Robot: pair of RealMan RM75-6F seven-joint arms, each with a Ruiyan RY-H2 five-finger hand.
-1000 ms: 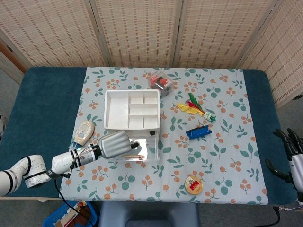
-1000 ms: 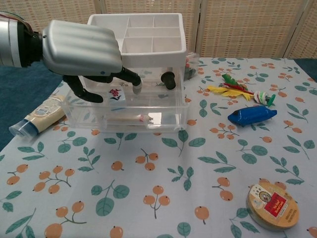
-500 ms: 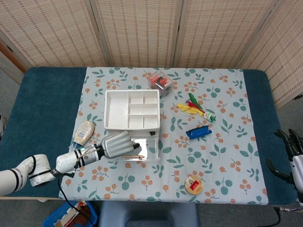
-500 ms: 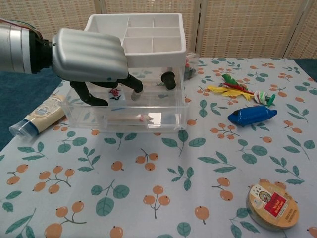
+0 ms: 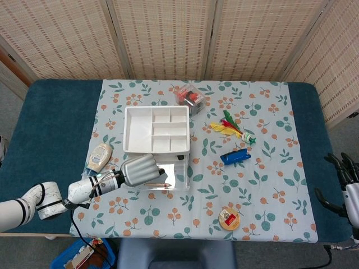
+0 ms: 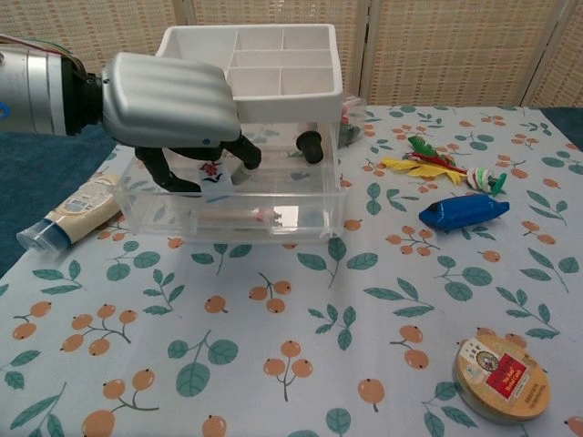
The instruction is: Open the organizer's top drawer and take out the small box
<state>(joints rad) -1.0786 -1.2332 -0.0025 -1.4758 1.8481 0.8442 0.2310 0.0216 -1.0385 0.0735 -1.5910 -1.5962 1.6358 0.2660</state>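
Fingers of the left hand (image 6: 168, 100) curl around the small box (image 6: 212, 173) inside the open drawer (image 6: 228, 214).

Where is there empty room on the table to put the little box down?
The cloth in front of the drawer is bare, left of the round tin. It is crowded by the feathers and the blue fish.

The left hand (image 6: 173, 105) is seen above the organizer's (image 6: 273, 64) pulled-out clear top drawer (image 6: 273, 214), its dark fingers (image 6: 168, 173) curled down into it around the small box (image 6: 212, 173). A firm grip cannot be confirmed.
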